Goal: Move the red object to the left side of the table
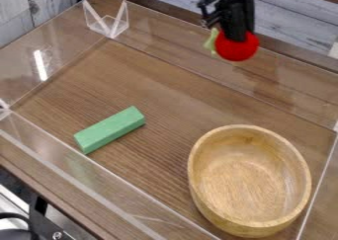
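Observation:
The red object point(238, 46), a small round strawberry-like toy with a bit of green at its left side, hangs in the air above the far right part of the table point(172, 86). My gripper point(235, 37) comes down from the top edge and is shut on the red object, its black fingers clamping the toy's upper half. The toy is well clear of the wood surface.
A green rectangular block point(110, 128) lies on the left-middle of the table. A round light wooden bowl point(248, 178) stands at the near right. Low clear acrylic walls point(53, 46) edge the tabletop, with a clear bracket point(107, 20) at the far left corner.

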